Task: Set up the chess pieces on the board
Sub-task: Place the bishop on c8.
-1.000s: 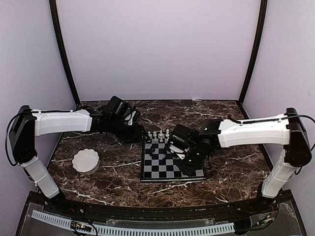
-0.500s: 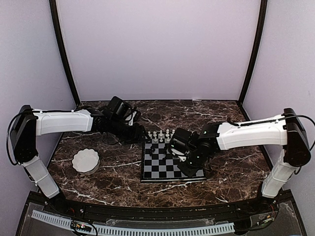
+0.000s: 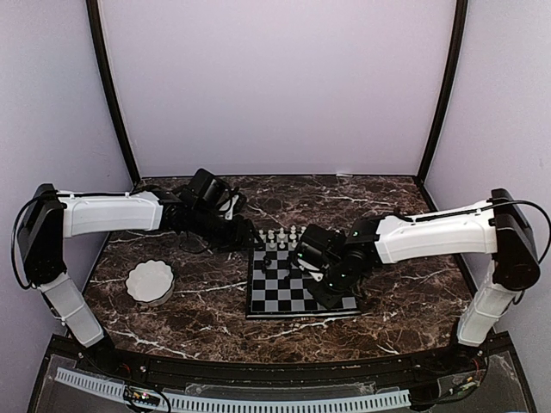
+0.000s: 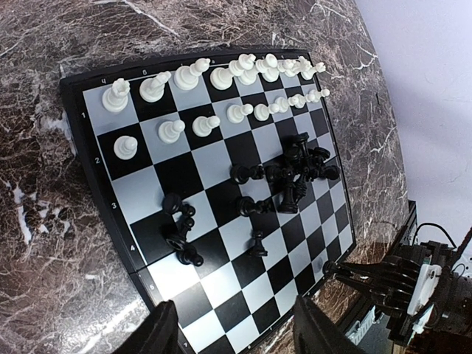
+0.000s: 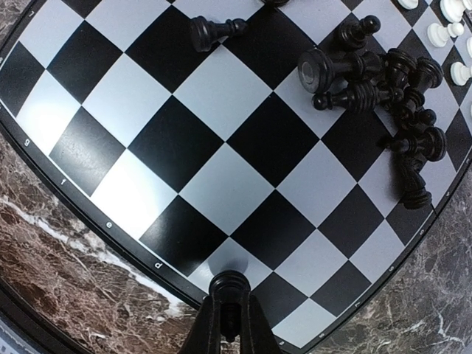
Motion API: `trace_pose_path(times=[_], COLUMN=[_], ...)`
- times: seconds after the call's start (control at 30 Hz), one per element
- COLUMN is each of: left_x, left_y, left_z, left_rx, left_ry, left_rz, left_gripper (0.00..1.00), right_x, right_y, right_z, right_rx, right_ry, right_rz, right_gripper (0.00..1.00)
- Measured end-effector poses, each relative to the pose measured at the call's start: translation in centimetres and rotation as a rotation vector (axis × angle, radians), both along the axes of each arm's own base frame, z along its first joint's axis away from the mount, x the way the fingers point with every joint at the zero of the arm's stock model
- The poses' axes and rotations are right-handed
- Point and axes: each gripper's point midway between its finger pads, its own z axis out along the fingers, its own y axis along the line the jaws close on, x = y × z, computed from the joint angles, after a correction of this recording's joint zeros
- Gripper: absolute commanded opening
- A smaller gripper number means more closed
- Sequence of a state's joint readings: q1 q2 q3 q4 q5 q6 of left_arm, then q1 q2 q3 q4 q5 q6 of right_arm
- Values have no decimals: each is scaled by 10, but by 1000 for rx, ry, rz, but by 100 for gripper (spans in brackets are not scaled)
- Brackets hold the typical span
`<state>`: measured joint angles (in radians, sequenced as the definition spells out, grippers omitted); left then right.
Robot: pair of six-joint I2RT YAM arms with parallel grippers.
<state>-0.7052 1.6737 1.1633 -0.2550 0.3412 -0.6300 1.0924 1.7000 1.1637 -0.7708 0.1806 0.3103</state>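
Top external, board (image 3: 274, 303): lies flat on the dark marble table (image 3: 405, 301), between the two arms.
Top external, white pieces (image 3: 281, 235): stand in a line along the board's far edge.
Top external, left claw (image 3: 245, 237): over the table just off the board's far left corner; its state cannot be told from here.
Top external, right claw (image 3: 331, 298): low over the near right part of the board.
Top external, bowl (image 3: 150, 281): white, scalloped, on the table well to the left of the board.
Left wrist, left claw (image 4: 236, 335): fingers stand apart with nothing between them (only the tips show, at the bottom edge).
Left wrist, white pieces (image 4: 221, 96): upright in two rows on the end squares.
Left wrist, black pieces (image 4: 295, 173): mostly toppled in a heap near mid-board, with a few more lying apart from it.
Right wrist, right claw (image 5: 228, 321): clamped together on a single black piece (image 5: 228, 283), held upright over the squares by the lettered edge (contact with the board cannot be told).
Right wrist, black pieces (image 5: 383, 81): heap at upper right, with one lying alone.
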Motion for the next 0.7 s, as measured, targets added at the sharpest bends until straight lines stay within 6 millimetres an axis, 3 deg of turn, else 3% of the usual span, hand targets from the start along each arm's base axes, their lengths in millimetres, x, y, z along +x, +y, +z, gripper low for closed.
trace_pose_path(times=[0.33, 0.7], left_x=[0, 0], left_y=[0, 0], left_z=[0, 0], left_rx=[-3, -4], left_ry=[3, 5], left_rz=[0, 3], left_gripper=[56, 56], right_x=[0, -1], right_y=[1, 1], right_z=[-2, -6], right_rx=[8, 2], right_ry=[2, 12], right_rz=[1, 2], right_gripper=[0, 8])
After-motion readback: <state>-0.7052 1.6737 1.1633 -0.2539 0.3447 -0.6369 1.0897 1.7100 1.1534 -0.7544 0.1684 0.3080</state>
